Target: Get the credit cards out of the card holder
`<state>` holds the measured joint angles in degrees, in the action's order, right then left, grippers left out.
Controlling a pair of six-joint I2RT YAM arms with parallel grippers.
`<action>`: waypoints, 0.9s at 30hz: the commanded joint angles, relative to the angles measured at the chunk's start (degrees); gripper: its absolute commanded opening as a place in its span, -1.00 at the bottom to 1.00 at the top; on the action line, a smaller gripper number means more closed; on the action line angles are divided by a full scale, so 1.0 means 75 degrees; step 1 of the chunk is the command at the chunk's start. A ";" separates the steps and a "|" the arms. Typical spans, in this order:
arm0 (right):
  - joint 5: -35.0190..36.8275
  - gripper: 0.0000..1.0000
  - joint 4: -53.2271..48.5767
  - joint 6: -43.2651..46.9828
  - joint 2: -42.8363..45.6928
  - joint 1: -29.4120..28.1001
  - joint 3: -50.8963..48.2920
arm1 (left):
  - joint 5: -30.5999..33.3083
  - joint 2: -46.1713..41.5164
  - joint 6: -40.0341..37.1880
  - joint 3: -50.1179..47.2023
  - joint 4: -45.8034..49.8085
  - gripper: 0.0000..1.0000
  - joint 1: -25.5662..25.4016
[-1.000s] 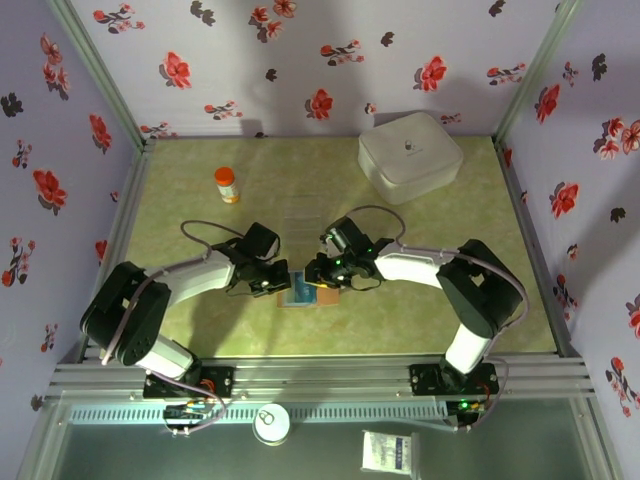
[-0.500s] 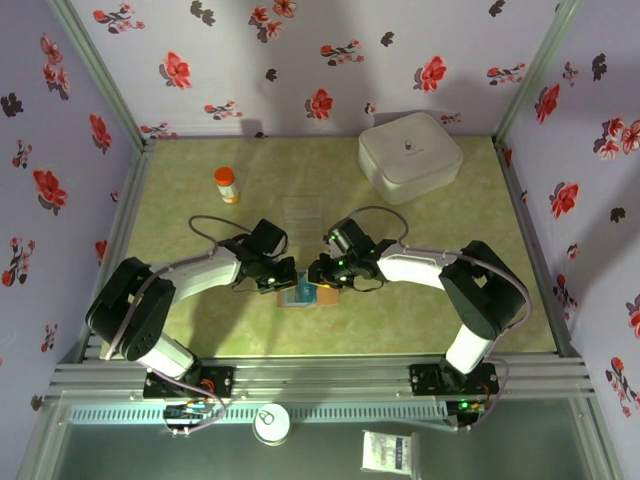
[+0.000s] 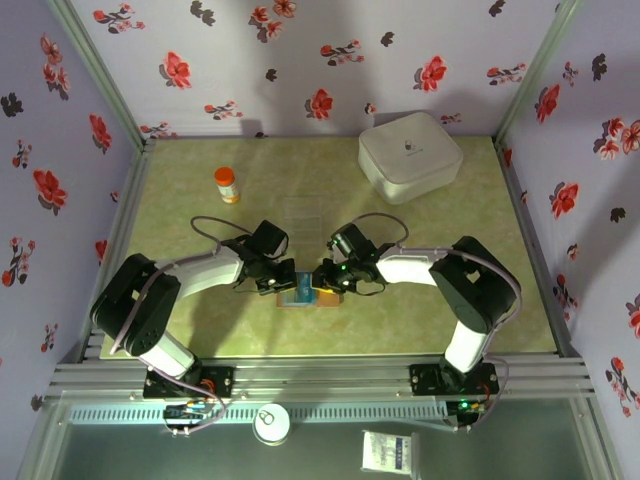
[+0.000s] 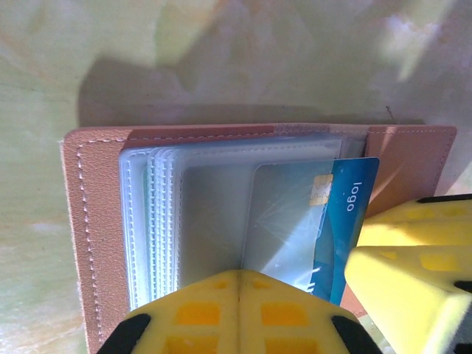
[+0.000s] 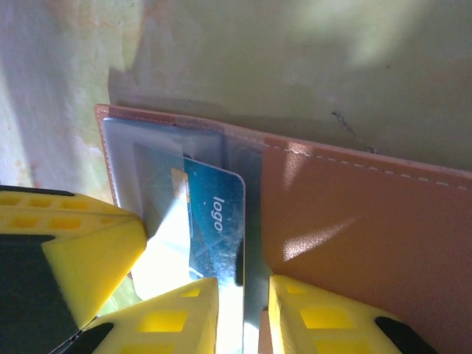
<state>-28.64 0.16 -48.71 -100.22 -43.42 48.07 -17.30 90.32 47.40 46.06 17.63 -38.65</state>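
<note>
— Right gripper (image 5: 242,313)'s doing what?
— Closing on the blue credit card (image 5: 215,221), seemingly. Left gripper (image 4: 237,299), shut, presses the sleeves of the card holder (image 3: 308,295), lower centre of the table (image 3: 420,310).

A staged robot test cell, not a lived-in room: a pale green marbled bench (image 3: 200,330) boxed in by upright panels of lilac wallpaper with red flowers (image 3: 300,60), framed by bare aluminium rails (image 3: 320,378), with two white-and-black robot arms (image 3: 190,280) bolted along its near edge.
</note>
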 commanded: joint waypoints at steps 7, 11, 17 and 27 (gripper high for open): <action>-0.0558 -0.55 0.0989 -0.0345 -0.0277 0.0091 -0.0248 | 0.0175 0.0087 -0.0122 -0.0123 0.0136 -1.00 -0.0038; -0.0613 -0.58 0.1178 -0.0420 -0.0291 0.0117 -0.0327 | 0.0176 0.0074 -0.0129 -0.0117 0.0153 -1.00 -0.0029; -0.0579 -0.71 0.1209 -0.0420 -0.0259 0.0164 -0.0408 | 0.0200 0.0021 -0.0126 -0.0101 0.0204 -1.00 -0.0032; -0.0402 -0.81 0.0923 -0.0215 0.0230 0.0327 -0.0695 | 0.0293 -0.0088 -0.0129 -0.0107 0.0357 -1.00 -0.0026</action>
<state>-33.04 9.32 -51.46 -100.07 -41.69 44.29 -16.56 90.28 47.40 46.02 17.67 -38.63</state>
